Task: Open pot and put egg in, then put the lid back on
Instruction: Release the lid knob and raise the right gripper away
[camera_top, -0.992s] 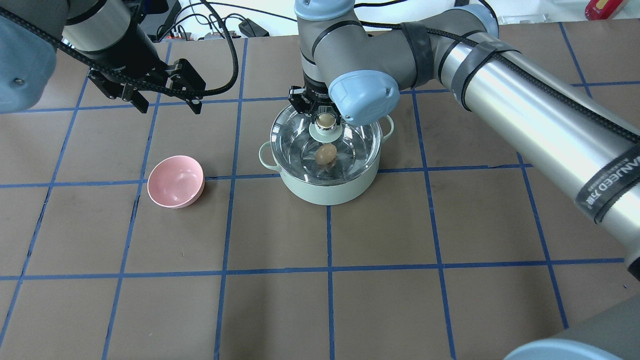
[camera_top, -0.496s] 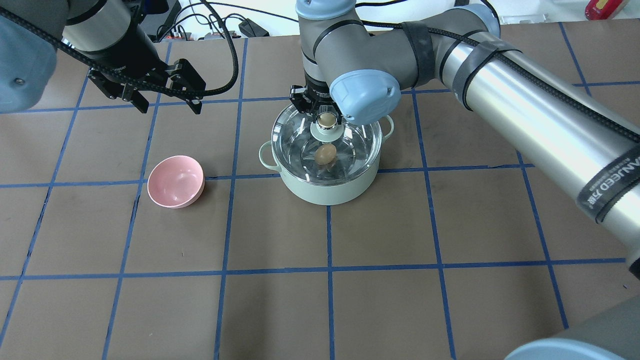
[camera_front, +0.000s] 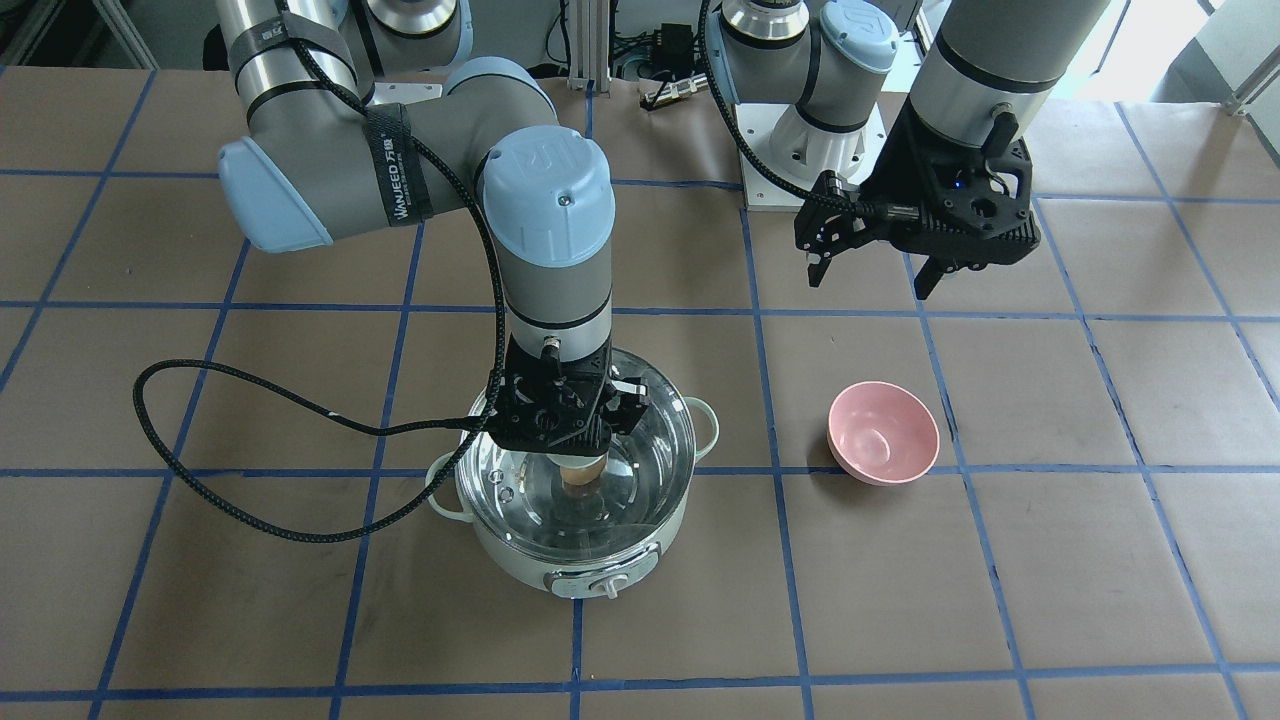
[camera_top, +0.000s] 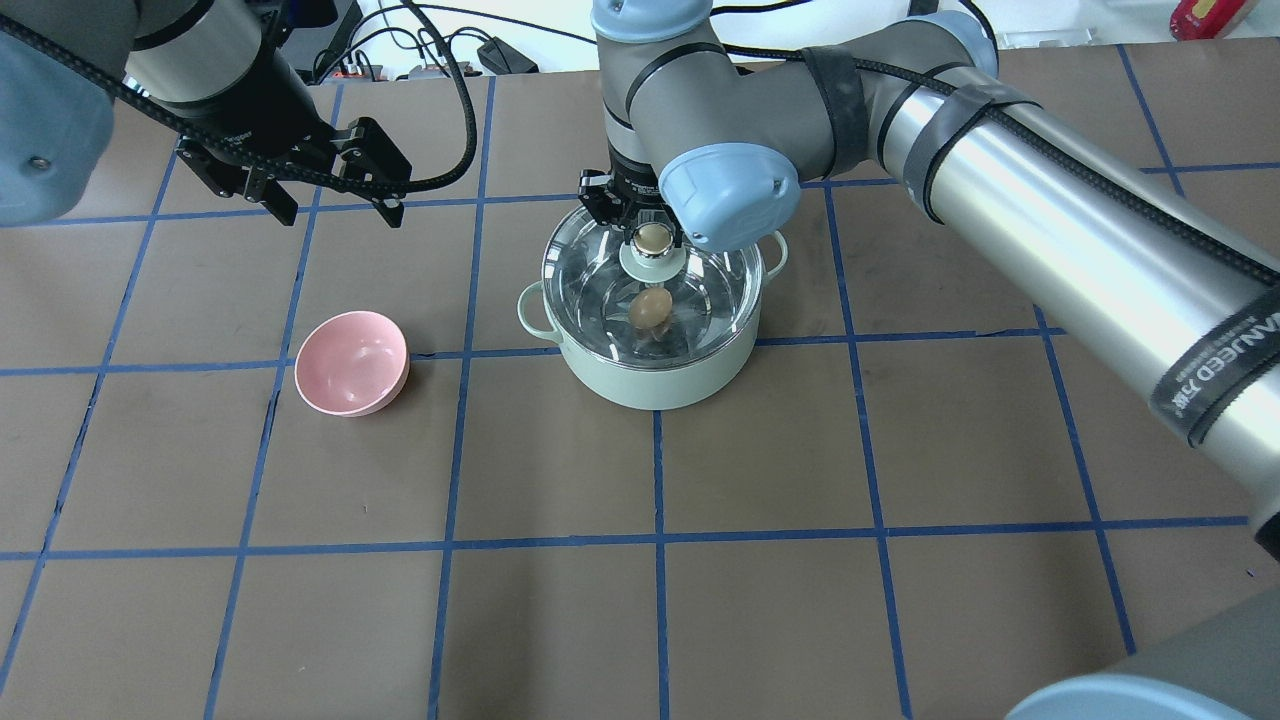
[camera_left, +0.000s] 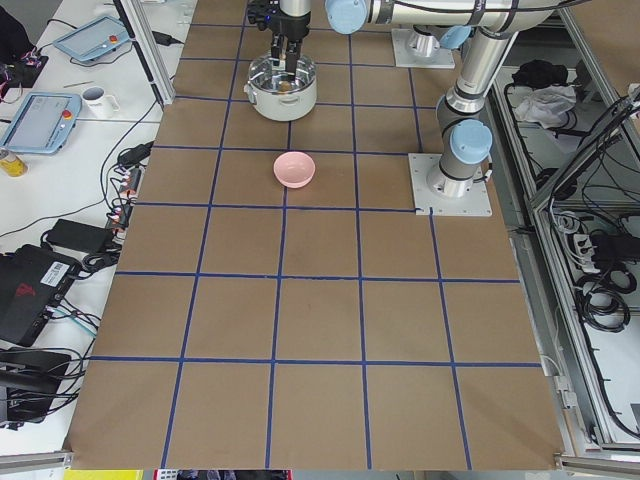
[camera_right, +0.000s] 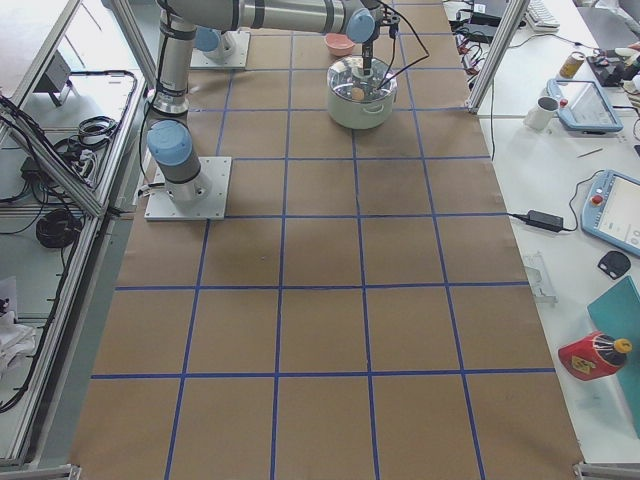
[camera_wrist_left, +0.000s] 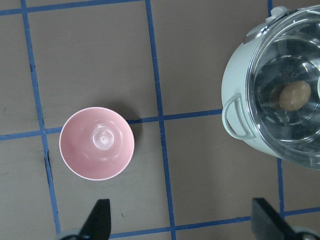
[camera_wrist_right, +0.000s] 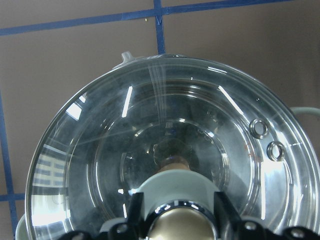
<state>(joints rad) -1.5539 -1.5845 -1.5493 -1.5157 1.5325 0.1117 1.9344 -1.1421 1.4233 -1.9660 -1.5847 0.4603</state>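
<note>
The pale mint-green pot (camera_top: 655, 385) stands at the table's middle, its dial toward the front-facing camera (camera_front: 600, 583). The clear glass lid (camera_top: 590, 280) sits on the pot. The tan egg (camera_top: 651, 309) lies inside on the steel bottom, seen through the glass, also in the left wrist view (camera_wrist_left: 294, 96). My right gripper (camera_top: 652, 235) stands straight over the lid, its fingers (camera_wrist_right: 134, 217) close against both sides of the beige knob (camera_wrist_right: 177, 227). My left gripper (camera_top: 340, 215) hangs open and empty above the table, behind the bowl.
An empty pink bowl (camera_top: 352, 362) sits on the table to the pot's left in the overhead view, under my left wrist camera (camera_wrist_left: 96, 143). A black cable (camera_front: 250, 390) loops from my right arm in the air above the table beside the gripper.
</note>
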